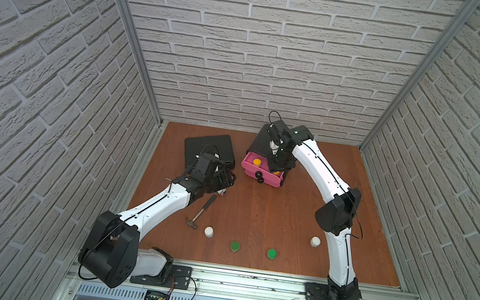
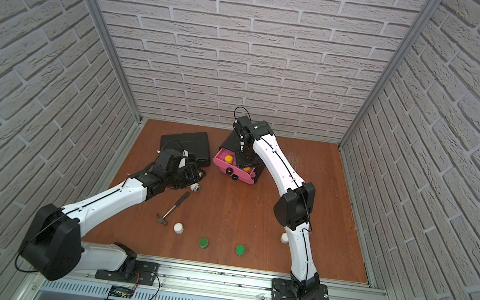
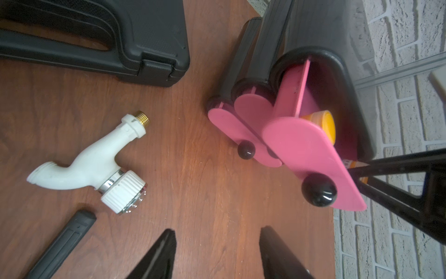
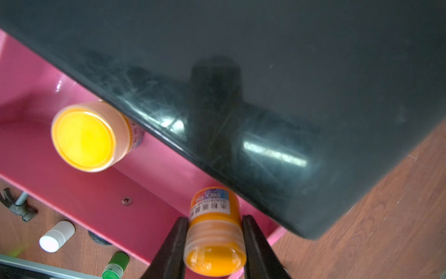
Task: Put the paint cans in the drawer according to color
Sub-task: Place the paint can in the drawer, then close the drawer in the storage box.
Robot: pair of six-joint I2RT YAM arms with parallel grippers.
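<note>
The pink drawer [image 1: 269, 180] stands pulled out of a black cabinet [image 1: 260, 140]. One orange-lidded paint can [image 1: 257, 161] stands upright in it, also in the right wrist view [image 4: 84, 137]. My right gripper [image 4: 214, 218] is shut on a second orange paint can [image 4: 214, 241] and holds it over the drawer's right end. Two white cans [image 1: 208, 231] [image 1: 315, 241] and two green cans [image 1: 235, 246] [image 1: 271, 253] stand near the table's front. My left gripper [image 3: 217, 229] hangs open and empty over bare wood, left of the drawer [image 3: 301, 149].
A hammer [image 1: 201, 211] lies in front of my left arm. A white pipe fitting [image 3: 96, 164] lies beside my left gripper. A closed black case [image 1: 209, 150] sits at the back left. Brick walls enclose the table on three sides.
</note>
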